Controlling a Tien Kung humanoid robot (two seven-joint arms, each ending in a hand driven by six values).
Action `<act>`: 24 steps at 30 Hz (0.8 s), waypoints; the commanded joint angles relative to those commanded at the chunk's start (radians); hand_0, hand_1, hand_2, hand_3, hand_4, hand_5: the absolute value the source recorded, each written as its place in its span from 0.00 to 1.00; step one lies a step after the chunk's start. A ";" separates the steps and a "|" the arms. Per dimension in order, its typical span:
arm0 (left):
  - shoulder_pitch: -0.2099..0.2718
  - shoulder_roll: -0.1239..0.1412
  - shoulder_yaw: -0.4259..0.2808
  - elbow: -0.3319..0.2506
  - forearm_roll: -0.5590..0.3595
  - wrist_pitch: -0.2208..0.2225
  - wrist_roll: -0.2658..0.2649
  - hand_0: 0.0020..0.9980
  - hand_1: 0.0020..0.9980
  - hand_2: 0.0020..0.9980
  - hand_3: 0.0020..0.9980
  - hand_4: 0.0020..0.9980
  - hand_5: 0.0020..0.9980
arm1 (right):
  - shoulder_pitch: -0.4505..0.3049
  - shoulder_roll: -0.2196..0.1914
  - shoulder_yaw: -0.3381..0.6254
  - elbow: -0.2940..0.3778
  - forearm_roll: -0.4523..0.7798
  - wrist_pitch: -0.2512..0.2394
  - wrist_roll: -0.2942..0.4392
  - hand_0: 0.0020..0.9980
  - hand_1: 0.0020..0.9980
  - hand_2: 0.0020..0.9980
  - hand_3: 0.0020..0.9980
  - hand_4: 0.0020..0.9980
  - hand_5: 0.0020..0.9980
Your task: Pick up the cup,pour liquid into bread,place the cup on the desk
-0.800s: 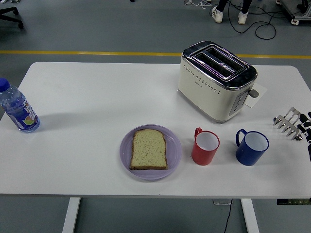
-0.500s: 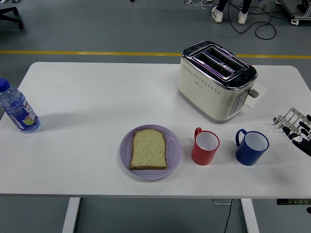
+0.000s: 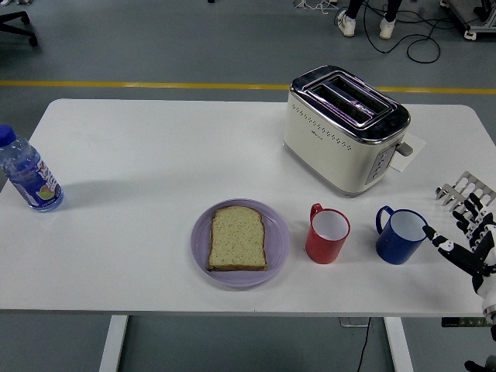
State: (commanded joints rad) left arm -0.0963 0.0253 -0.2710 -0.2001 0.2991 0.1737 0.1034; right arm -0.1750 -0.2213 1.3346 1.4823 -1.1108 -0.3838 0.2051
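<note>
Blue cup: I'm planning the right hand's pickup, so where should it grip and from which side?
Wrap the blue cup around its body from the right. It stands upright, its handle points up-left toward the red cup, and its right wall is bare, facing the open right hand close beside it.

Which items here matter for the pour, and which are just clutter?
In the job: blue cup nearest the open right hand; bread slice on purple plate.
Lying about: red cup, toaster, water bottle, metal rack.
</note>
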 joint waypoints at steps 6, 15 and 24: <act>0.000 -0.001 0.004 0.000 -0.001 0.000 0.000 0.63 0.64 0.65 0.50 0.24 0.86 | 0.014 0.006 -0.033 -0.051 -0.011 -0.037 0.022 0.94 0.87 0.97 0.99 0.97 0.12; 0.002 -0.002 0.005 0.000 -0.002 -0.001 0.001 0.63 0.64 0.65 0.50 0.24 0.87 | 0.017 0.011 -0.055 -0.075 -0.030 -0.054 0.046 0.96 0.88 0.97 1.00 0.97 0.16; 0.007 -0.005 0.017 -0.001 -0.005 -0.001 0.001 0.63 0.64 0.65 0.50 0.24 0.87 | 0.049 0.027 -0.074 -0.115 -0.055 -0.064 0.036 0.96 0.88 0.97 1.00 0.97 0.16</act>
State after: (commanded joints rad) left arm -0.0889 0.0201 -0.2535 -0.2007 0.2940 0.1725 0.1042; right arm -0.1259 -0.1940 1.2607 1.3671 -1.1659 -0.4480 0.2413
